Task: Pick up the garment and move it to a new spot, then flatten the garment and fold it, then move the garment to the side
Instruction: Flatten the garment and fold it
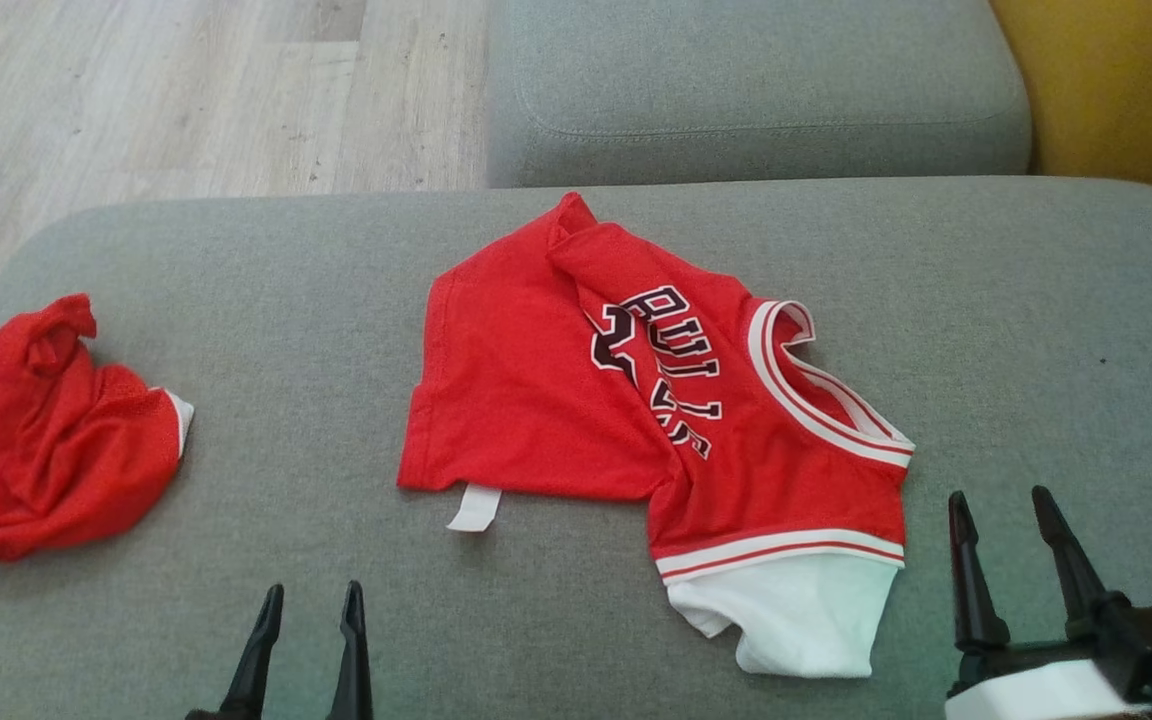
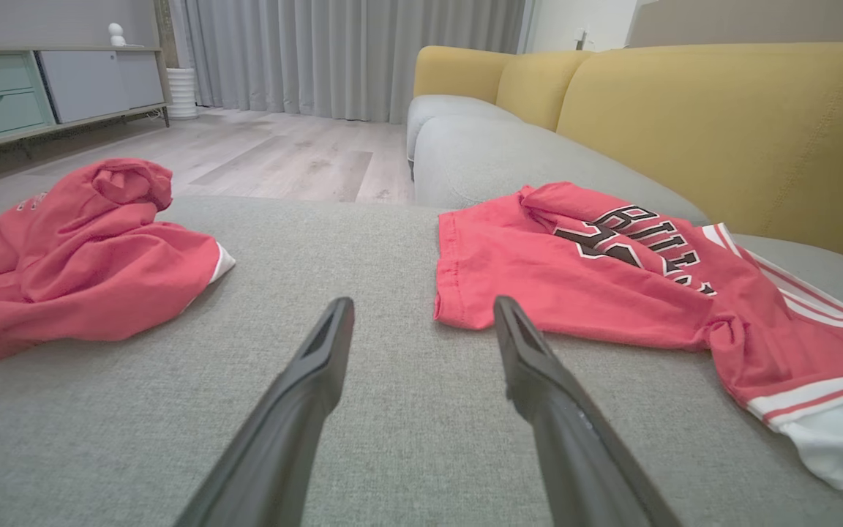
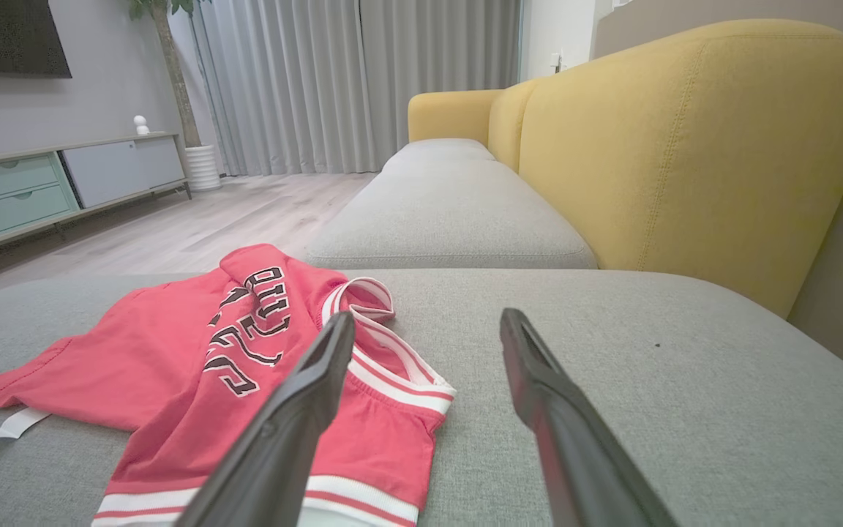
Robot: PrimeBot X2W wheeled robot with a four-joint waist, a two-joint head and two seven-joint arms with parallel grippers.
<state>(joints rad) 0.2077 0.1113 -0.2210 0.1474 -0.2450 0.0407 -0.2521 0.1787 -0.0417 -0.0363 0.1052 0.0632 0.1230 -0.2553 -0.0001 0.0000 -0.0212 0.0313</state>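
A red jersey (image 1: 576, 400) with black lettering, white-striped trim and a white sleeve lies rumpled and partly folded over itself in the middle of the grey cushion (image 1: 1036, 330). It appears too in the left wrist view, the jersey (image 2: 575, 278), and in the right wrist view, the jersey (image 3: 195, 351). My left gripper (image 1: 310, 598) is open near the front edge, below the jersey's left hem; the left gripper (image 2: 421, 307) holds nothing. My right gripper (image 1: 1001, 502) is open just right of the jersey's collar; the right gripper (image 3: 429, 322) is empty.
A second red garment (image 1: 46, 430) lies crumpled at the cushion's left end. Another grey seat cushion (image 1: 756, 90) lies beyond, with a yellow backrest (image 3: 685, 146) on the right. Wooden floor (image 1: 186, 90) lies past the left edge.
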